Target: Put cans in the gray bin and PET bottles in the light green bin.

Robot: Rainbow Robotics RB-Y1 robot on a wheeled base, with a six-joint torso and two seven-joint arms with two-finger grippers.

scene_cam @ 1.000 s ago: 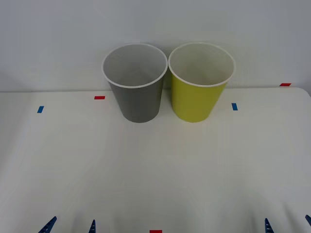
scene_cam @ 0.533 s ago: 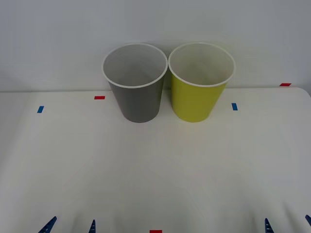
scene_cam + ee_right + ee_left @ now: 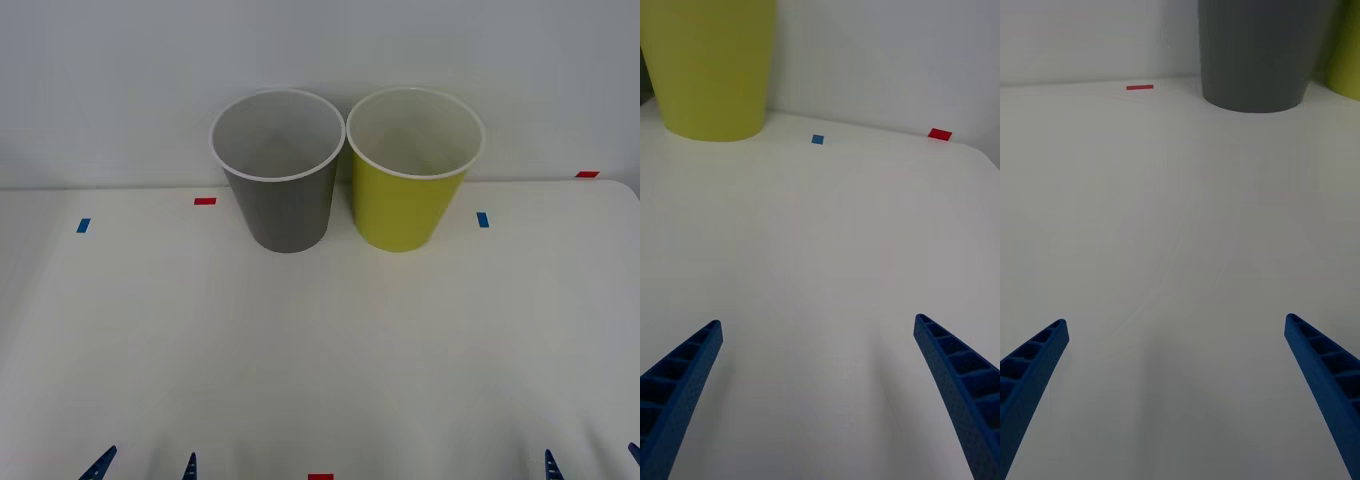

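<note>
The gray bin (image 3: 281, 190) and the light green bin (image 3: 410, 190) stand upright side by side at the back of the white table (image 3: 320, 360), rims nearly touching. Both look empty from above. The cans and PET bottles are out of view. My left gripper (image 3: 145, 466) sits at the table's front edge on the left, open, with nothing between its fingers; its wrist view has the gray bin (image 3: 1259, 56) ahead. My right gripper (image 3: 590, 462) rests open at the front right, with the light green bin (image 3: 711, 71) ahead in its wrist view.
Small tape marks dot the table: red (image 3: 205, 201) and blue (image 3: 83, 225) on the left, blue (image 3: 483, 219) and red (image 3: 587, 174) on the right, red (image 3: 320, 477) at the front middle. A pale wall rises behind the bins.
</note>
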